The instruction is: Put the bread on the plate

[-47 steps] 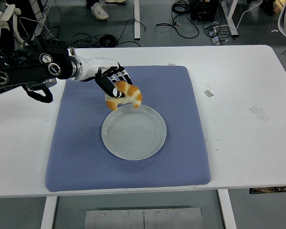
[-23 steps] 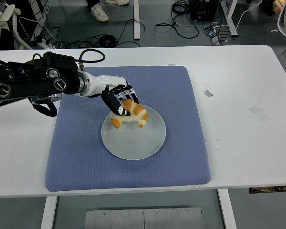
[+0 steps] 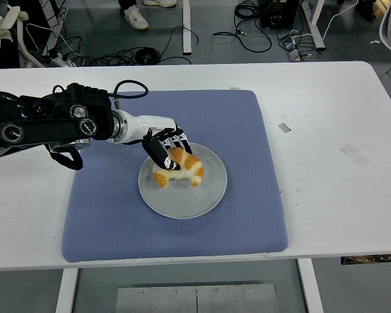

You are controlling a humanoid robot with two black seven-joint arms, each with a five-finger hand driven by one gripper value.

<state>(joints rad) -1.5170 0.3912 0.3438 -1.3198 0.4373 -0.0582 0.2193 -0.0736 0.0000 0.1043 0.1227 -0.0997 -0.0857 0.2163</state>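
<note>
Your left hand (image 3: 164, 147) is over the plate (image 3: 182, 199) w/ fingers curled round the bread (image 3: 180, 169). Bread's on the plate's upper-left part, plate mid blue mat (image 3: 247, 215), white table (image 3: 339, 182) under it.

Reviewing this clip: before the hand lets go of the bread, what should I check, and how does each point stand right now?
1. Bread is over the plate, not the blue mat: ok.
2. Bread rests on the plate surface: cannot tell, it looks low but contact is unclear.
3. Left hand grips the bread: ok, fingers wrapped on it.
4. Bread sits away from the rim: not ok, it sits toward the upper left.
5. Plate lies flat on the mat: ok.
</note>
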